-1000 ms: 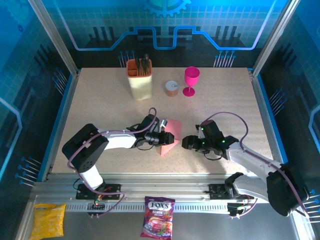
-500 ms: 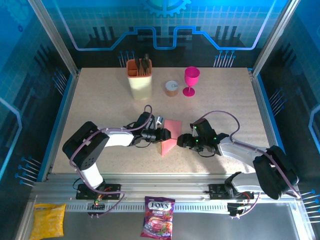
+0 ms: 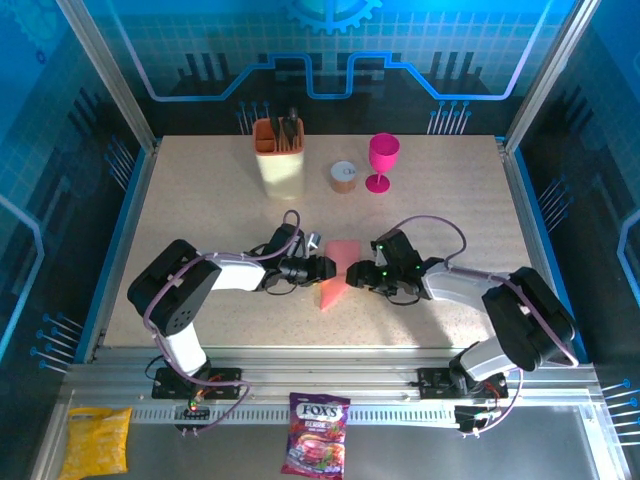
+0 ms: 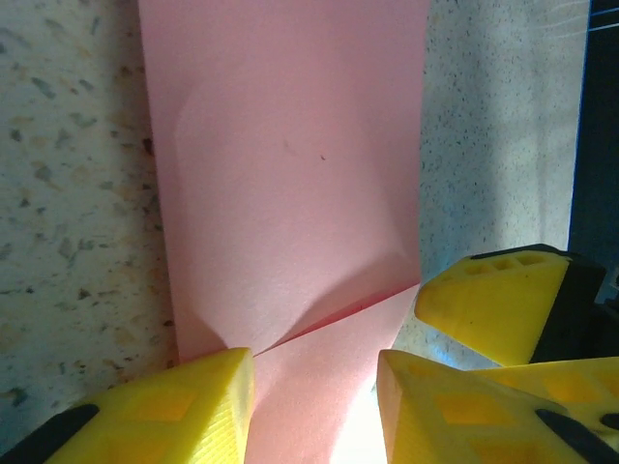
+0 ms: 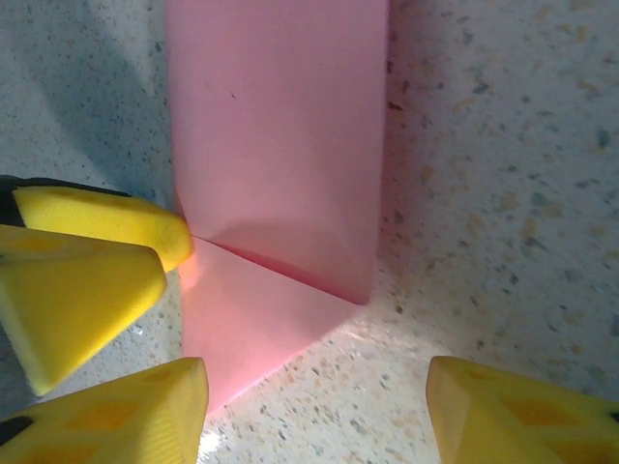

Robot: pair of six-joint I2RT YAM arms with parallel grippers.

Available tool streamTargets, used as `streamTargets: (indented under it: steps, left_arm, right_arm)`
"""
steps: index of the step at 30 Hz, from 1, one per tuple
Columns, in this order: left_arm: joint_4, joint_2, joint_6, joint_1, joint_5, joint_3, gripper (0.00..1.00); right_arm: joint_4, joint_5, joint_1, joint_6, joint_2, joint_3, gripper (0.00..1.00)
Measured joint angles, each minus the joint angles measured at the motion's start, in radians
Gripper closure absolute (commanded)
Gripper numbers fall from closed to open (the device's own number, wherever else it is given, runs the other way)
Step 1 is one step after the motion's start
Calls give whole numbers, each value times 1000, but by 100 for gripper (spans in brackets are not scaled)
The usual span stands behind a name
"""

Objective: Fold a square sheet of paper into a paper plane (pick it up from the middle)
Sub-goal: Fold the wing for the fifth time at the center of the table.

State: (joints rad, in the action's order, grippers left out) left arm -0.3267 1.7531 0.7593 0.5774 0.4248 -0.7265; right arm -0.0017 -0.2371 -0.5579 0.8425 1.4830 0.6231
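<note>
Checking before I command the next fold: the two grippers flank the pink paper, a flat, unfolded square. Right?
No. The left gripper and right gripper do flank the paper, but it is folded: the left wrist view shows one layer lapping another along a diagonal crease.

Illumination: bright, even, overhead on the table (image 3: 200, 210); walls (image 3: 330, 40) glow blue | Shadows: soft grey, left of the sheet of paper (image 5: 276, 126), right wrist view | Glare: white patch below sheet, left wrist view | Focus: near yellow fingertips (image 4: 184, 411) soft
</note>
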Motion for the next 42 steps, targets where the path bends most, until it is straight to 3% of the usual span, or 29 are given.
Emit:
streamTargets:
  steps: [7,14,15,19,23,30,37,42]
  left_arm:
    - [-1,0,0,-8,4,6,62]
    - [0,0,-3,-18,15,8,62]
    - [1,-1,-5,-19,15,8,61]
    - [32,-47,-37,-24,0,11,44]
    - [110,-183,-113,2,-92,18,35]
    - [203,-361,-262,196,-367,72,33]
    - [217,-376,-354,354,-634,176,33]
    - [163,-359,-399,420,-737,180,33]
  right_arm:
    - [49,-36,3,6,64,31,50]
    - [76,-63,7,6,91,38,98]
    - [78,-63,8,10,91,38,100]
    - [71,-55,8,22,83,38,100]
    - [39,-18,-6,38,37,38,100]
    - [-36,70,-62,85,-23,38,100]
    - [-77,111,-89,124,-22,38,100]
    - [-85,126,-105,142,-21,40,100]
